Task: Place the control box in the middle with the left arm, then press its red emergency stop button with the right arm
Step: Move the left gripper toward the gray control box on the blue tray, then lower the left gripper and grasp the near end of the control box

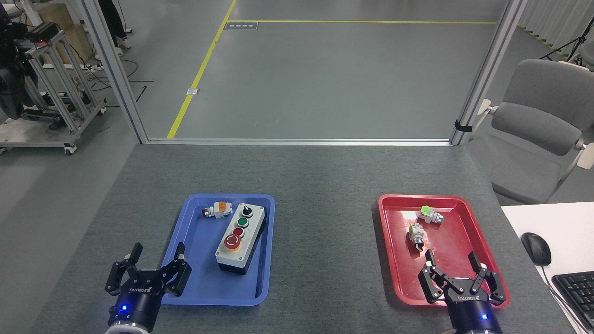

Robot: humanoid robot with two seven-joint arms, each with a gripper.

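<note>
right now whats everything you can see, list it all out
control box: 1, light grey face, black base, in blue tray
red emergency stop button: 1, red, near end of box
blue tray: 1, blue, table left
orange-capped switch part: 1, grey, blue tray far end
red tray: 1, red, table right
green-capped switch part: 1, grey, red tray
black-tipped switch part: 1, white, red tray
table: 1, dark grey felt
chair: 1, grey, far right
mouse: 1, black, white desk
keyboard: 1, black, white desk
left gripper: 1, black, open
right gripper: 1, black, open
</note>
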